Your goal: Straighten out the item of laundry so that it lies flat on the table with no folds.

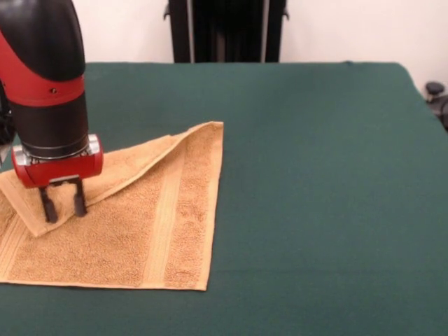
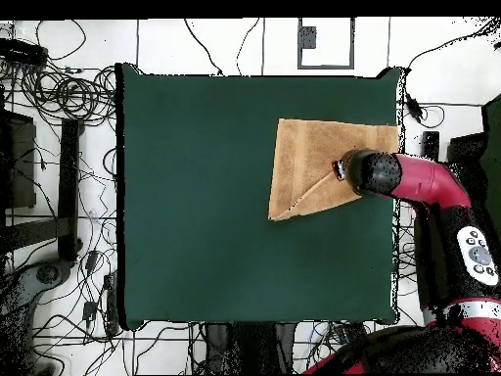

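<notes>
The item of laundry, an orange-tan towel (image 1: 140, 224), lies at the left of the green table (image 1: 315, 175). One corner is folded over into a triangular flap (image 1: 133, 164) that runs from the far corner down to the left. My gripper (image 1: 64, 212) stands upright over the low tip of that flap, open, with its two dark fingers (image 1: 49, 208) reaching down to the cloth. Seen from overhead, the towel (image 2: 308, 157) sits near the table's (image 2: 196, 196) right edge, and the arm's head (image 2: 370, 172) covers the gripper.
The towel's left end runs out of the front view. A black stand (image 1: 224, 31) rises behind the table's far edge. Cables (image 2: 68, 98) lie on the floor around the table.
</notes>
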